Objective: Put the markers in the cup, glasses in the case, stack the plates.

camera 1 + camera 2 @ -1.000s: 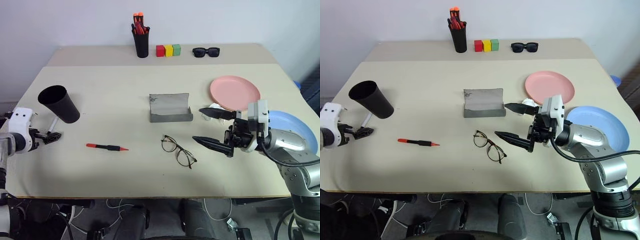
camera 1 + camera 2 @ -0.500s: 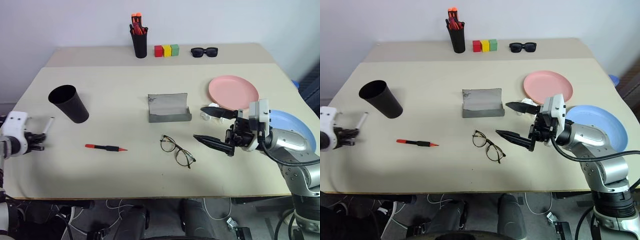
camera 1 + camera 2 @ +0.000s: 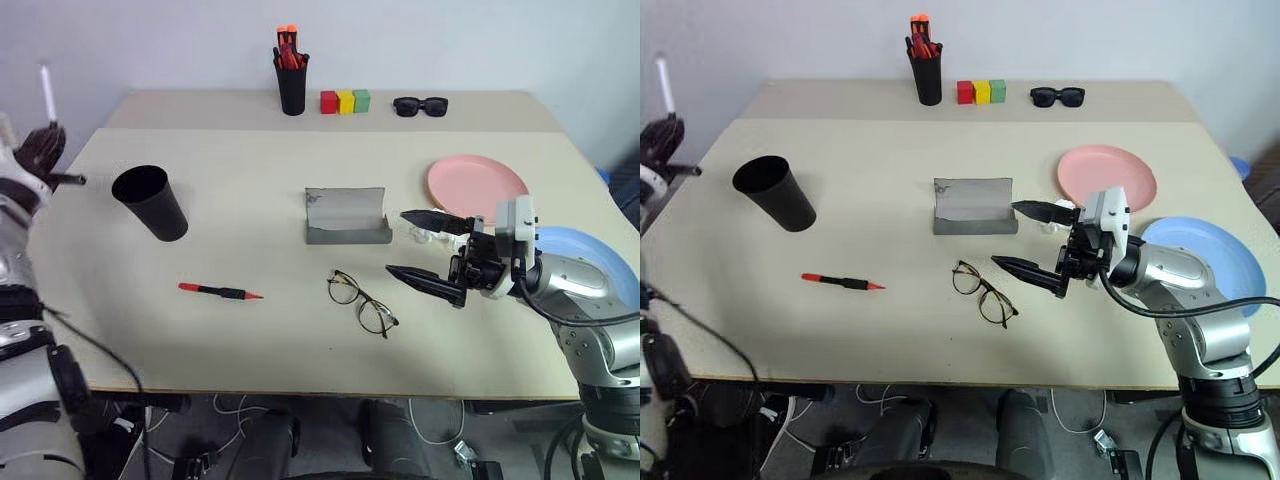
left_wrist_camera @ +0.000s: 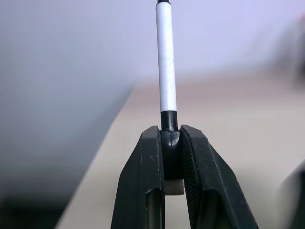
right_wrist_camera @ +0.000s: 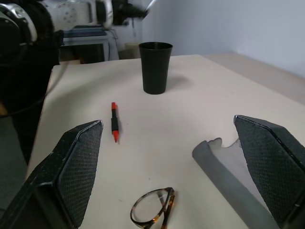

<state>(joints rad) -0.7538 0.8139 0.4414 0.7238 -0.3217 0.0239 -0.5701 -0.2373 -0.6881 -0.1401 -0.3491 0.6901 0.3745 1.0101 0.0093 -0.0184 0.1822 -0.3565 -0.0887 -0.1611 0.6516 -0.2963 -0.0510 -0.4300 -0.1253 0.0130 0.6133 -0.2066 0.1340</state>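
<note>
Left gripper [image 4: 170, 143] clamps a white marker [image 4: 166, 62] upright left of the cup [image 3: 152, 201]; right gripper [image 3: 427, 251] spread wide beside glasses [image 3: 362, 302], case [image 3: 346, 215] behind.

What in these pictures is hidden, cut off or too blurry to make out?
- Blue plate: the right arm covers its near side in the eye views.
- White marker in the left claw: its top is cut off by the left wrist view's edge.
- Table behind it: blurred.
- Case: what is inside, hidden by its walls.
</note>
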